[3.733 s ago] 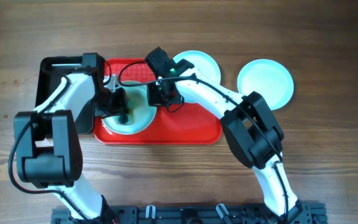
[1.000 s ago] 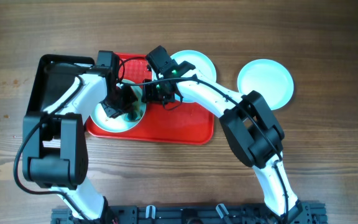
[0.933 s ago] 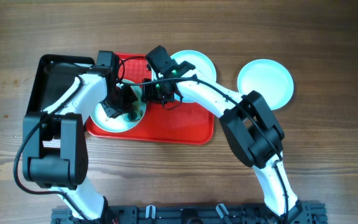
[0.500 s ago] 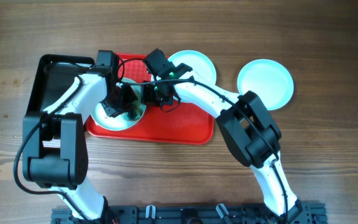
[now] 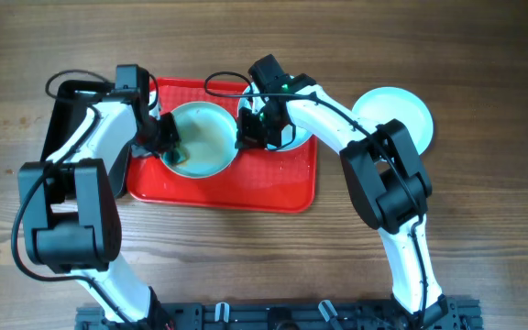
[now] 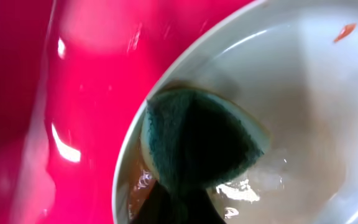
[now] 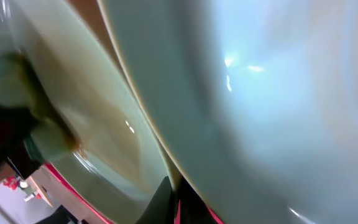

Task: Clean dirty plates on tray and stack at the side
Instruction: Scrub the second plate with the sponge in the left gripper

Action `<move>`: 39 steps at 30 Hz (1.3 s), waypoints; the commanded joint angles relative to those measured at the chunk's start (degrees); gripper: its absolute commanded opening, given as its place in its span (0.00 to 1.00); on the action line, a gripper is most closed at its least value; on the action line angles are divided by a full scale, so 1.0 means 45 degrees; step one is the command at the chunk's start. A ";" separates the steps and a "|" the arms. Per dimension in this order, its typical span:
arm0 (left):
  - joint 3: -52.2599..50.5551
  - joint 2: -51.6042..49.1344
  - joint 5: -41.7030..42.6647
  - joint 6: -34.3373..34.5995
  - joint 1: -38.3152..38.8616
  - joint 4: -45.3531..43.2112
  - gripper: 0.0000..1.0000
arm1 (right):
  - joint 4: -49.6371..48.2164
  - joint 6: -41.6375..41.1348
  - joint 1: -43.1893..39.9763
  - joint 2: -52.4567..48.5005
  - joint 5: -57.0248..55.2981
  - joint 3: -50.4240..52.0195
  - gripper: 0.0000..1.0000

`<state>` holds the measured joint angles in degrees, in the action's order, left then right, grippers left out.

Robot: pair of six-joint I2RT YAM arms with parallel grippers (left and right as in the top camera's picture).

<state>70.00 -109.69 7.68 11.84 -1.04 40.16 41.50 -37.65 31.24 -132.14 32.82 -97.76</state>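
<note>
A dirty plate (image 5: 204, 137) with brown smears lies on the red tray (image 5: 246, 188). My left gripper (image 5: 166, 140) is shut on a dark green sponge (image 6: 197, 143) and presses it on the plate's left inner side (image 6: 303, 112). My right gripper (image 5: 248, 128) is shut on that plate's right rim (image 7: 92, 112). A second plate (image 5: 293, 139) lies right beside it, largely under my right arm. It looks clean in the right wrist view (image 7: 260, 93). A third plate (image 5: 406, 110) sits on the table at the right.
A glossy black tray (image 5: 67, 119) stands against the red tray's left side, under my left arm. The red tray's surface (image 6: 73, 93) fills the left of the left wrist view. The wooden table lies all around.
The dirty plate has shifted up and to the right on the tray. My left gripper with the sponge now sits at its left side. My right gripper has moved right along with the rim.
</note>
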 commanded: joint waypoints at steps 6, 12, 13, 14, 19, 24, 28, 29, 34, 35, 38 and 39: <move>-0.0029 -0.0738 -0.0622 -0.1967 0.0709 -0.4464 0.04 | 0.0199 0.0656 -0.0189 -0.0593 -0.0656 0.0228 0.04; -0.0078 -0.1331 0.0097 -0.1734 0.1355 -0.5751 0.04 | -0.0063 0.1039 0.0248 -0.0593 -0.0695 0.0228 0.04; -0.0078 -0.1331 0.0107 -0.1418 0.1360 -0.5863 0.04 | -0.0063 0.1054 0.0311 -0.0593 -0.0656 0.0228 0.04; -0.0078 -0.1331 0.0330 -0.1146 0.1360 -0.6071 0.04 | -0.0073 0.1146 0.0355 -0.0593 -0.0597 0.0228 0.04; -0.0078 -0.1350 0.2458 -0.1088 0.1433 -0.7033 0.04 | -0.0087 0.1341 0.0389 -0.0593 -0.0447 0.0228 0.04; -0.0078 -0.1710 0.2472 -0.0554 0.1982 -0.7310 0.04 | -0.0092 0.1370 0.0398 -0.0593 -0.0316 0.0228 0.04; -0.0078 -0.1851 0.2293 0.1851 0.1885 -0.7072 0.04 | -0.0102 0.1389 0.0398 -0.0593 -0.0321 0.0228 0.04; -0.0078 -0.1851 0.2259 0.2803 0.1758 -0.7072 0.04 | -0.0112 0.1384 0.0398 -0.0593 -0.0321 0.0228 0.04; -0.0078 -0.1851 -0.3075 0.8330 0.1404 -0.5702 0.04 | -0.0126 0.1389 0.0398 -0.0593 -0.0316 0.0228 0.04; -0.0078 -0.1851 -0.4041 0.9243 0.1433 -0.5153 0.04 | -0.0131 0.1379 0.0398 -0.0593 -0.0316 0.0228 0.05; -0.0078 -0.1851 -0.4527 1.2434 0.1428 -0.3172 0.04 | -0.0170 0.1370 0.0398 -0.0593 -0.0321 0.0228 0.04; -0.0078 -0.1851 -0.4522 1.3362 0.1428 -0.2380 0.04 | -0.0170 0.1375 0.0398 -0.0593 -0.0321 0.0228 0.04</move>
<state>72.29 -113.91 -0.71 53.52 6.76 22.11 39.13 -33.01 32.32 -132.14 32.80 -97.76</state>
